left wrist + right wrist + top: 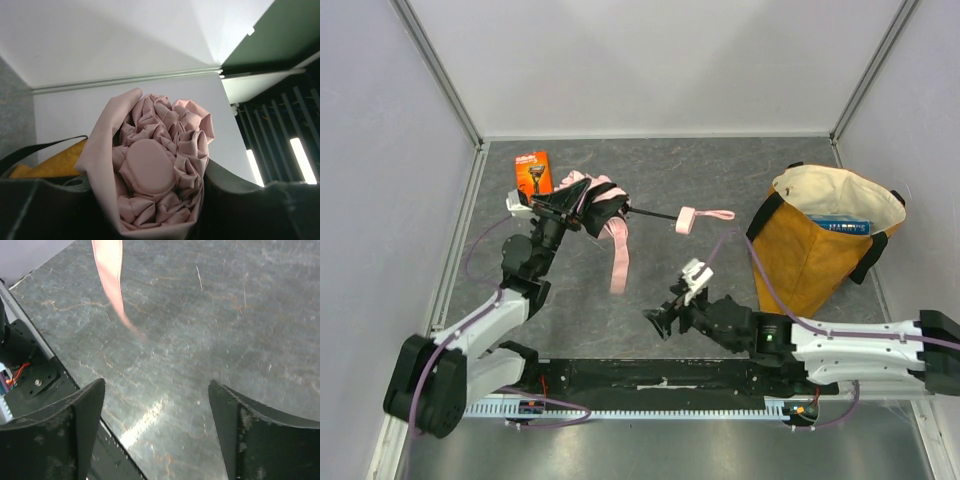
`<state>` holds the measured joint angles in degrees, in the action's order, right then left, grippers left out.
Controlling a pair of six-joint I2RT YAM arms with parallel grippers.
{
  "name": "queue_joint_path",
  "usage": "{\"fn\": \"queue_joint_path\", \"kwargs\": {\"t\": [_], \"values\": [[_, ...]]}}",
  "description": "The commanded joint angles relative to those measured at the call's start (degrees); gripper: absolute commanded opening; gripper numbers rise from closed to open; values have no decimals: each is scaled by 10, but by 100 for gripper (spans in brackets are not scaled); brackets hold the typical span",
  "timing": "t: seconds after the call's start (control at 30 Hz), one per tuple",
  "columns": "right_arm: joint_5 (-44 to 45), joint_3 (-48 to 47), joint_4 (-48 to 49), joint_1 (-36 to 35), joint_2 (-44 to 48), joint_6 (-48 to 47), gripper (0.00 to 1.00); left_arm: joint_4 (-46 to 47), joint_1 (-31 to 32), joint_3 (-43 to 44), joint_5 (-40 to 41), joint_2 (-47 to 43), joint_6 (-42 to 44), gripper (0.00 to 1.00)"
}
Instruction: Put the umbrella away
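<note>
1. The left gripper is clamped partway closed around the bunched pale pink canopy of the umbrella; in the left wrist view the crumpled fabric fills the space between its fingers.
2. The right gripper is spread wide and holds nothing; only bare grey worktop shows between its fingers.
3. The umbrella lies well left of the mustard tote bag, its thin black shaft pointing toward the bag and its small pink handle near the bag.
4. The umbrella's pink strap trails toward the right gripper, apart from it, which hangs low left of the tote bag.
</note>
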<state>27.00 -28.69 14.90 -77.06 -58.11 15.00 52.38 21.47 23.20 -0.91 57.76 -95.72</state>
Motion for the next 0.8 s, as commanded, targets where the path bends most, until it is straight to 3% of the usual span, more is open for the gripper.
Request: {"fn": "queue_joint_path", "kwargs": {"t": [0.0,0.07,0.13,0.17,0.2,0.37,0.5,0.77], "values": [[-25,70,-111,9,83,139,93,249,-24,56,-47,84,-12,2],[-60,88,-130,54,91,205,97,313,-36,80,-67,119,-12,2],[-149,116,-124,148,81,258,97,352,-46,101,-84,142,-17,2],[-214,127,-113,213,74,277,96,361,-51,107,-94,150,-23,2],[-359,130,-62,325,57,302,95,384,-63,116,-115,161,-29,2],[-527,53,-28,449,-41,341,96,408,-67,143,-167,164,-35,2],[-634,-15,65,465,-135,452,95,430,-68,161,-224,166,-38,2],[-640,-47,357,393,-217,745,96,430,-67,147,-250,139,-16,2]]}}
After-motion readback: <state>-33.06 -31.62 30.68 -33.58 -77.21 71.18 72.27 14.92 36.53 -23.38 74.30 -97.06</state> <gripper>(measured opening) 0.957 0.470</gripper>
